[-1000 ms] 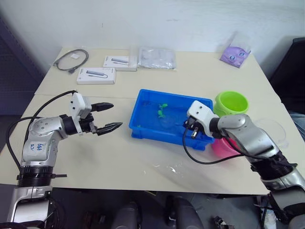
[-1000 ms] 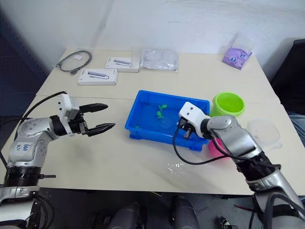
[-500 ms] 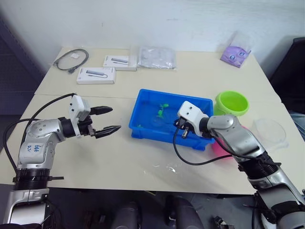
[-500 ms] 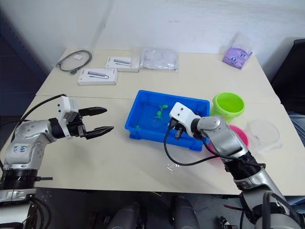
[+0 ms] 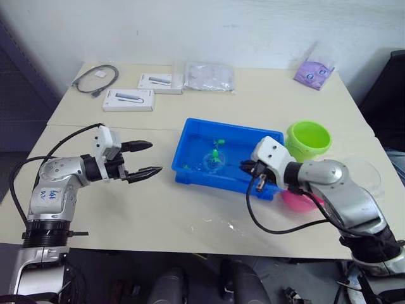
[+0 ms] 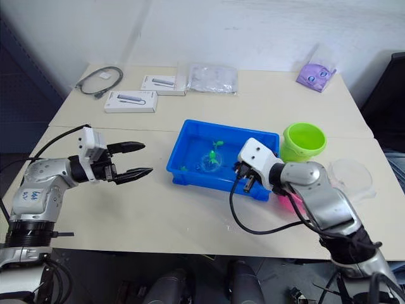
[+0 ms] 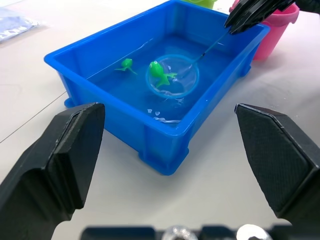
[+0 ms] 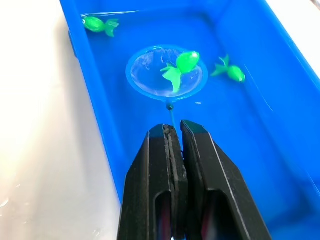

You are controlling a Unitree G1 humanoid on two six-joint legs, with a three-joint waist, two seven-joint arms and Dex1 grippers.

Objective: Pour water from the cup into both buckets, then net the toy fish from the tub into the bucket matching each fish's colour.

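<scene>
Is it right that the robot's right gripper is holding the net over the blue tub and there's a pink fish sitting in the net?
Not quite. The fish in the net is green, not pink, as the right wrist view shows. The rest is right: the right gripper is shut on the net's thin handle, holding it over the blue tub.

Glossy blue plastic tub (image 8: 90, 95) ahead of the right jaws, holding shiny green plastic fish (image 8: 182, 64) on the net's (image 8: 166, 71) fine, translucent mesh; the counter (image 5: 158, 209) beneath looks smooth and matt.
</scene>
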